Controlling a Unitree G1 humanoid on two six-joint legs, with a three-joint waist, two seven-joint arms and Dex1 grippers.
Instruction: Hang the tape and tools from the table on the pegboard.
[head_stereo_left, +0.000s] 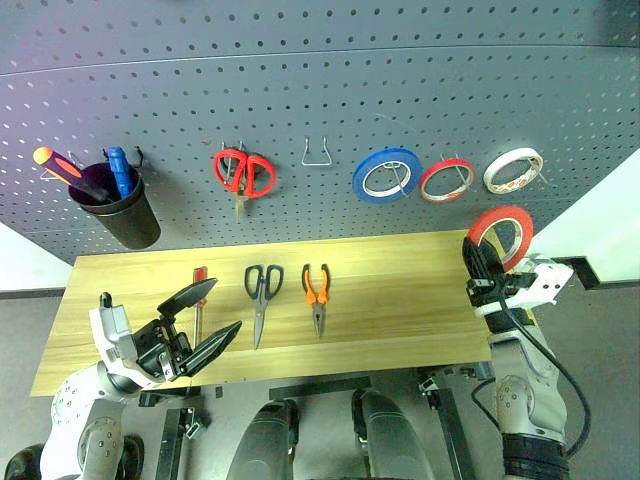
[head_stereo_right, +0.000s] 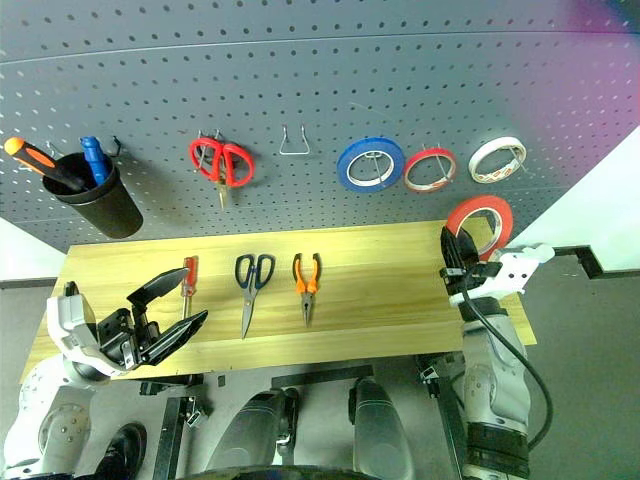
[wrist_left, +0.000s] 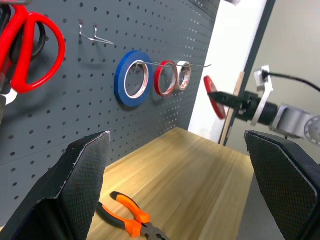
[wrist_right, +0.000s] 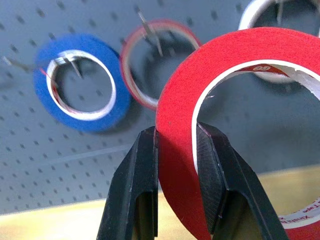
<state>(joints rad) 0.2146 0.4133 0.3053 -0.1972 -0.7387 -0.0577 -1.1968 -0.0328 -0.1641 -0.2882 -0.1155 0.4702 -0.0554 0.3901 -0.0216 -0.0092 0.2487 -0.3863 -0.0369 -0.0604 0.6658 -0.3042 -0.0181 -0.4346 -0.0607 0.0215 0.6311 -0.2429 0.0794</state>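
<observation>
1. The right claw (head_stereo_left: 484, 262) is pinched on the wall of the red tape roll (head_stereo_left: 502, 232), one finger inside the core and one on the outer face, as the right wrist view confirms. The roll is held upright, clear of the worktop (head_stereo_left: 400, 290), above its right end and in front of the pegboard (head_stereo_left: 320, 90).
2. The left claw (head_stereo_left: 200, 322) is spread wide and holds nothing. It hovers over the left front of the worktop.
3. Three task tools lie flat on the worktop, apart from one another: the red-handled screwdriver (head_stereo_left: 199, 290), the dark-handled scissors (head_stereo_left: 262, 296) and the orange-handled pliers (head_stereo_left: 316, 293).
4. Already on the board: red-handled scissors (head_stereo_left: 243, 173), an empty wire hook (head_stereo_left: 317, 153), a blue roll (head_stereo_left: 385, 174), a thin red-rimmed ring (head_stereo_left: 447, 180), a white roll (head_stereo_left: 513, 170) and a black cup (head_stereo_left: 122, 212).
5. Handling judgement, tape: light, rigid ring, smooth outer face. The grip across the wall looks sound and leaves the core open for a hook.
6. Handling judgement, tools: the pliers are likely the heaviest, the screwdriver slim and prone to roll. Take each by its handle, leaving any loops free.
7. Risk: the rolls hang close together, so the red roll may knock a neighbour.
</observation>
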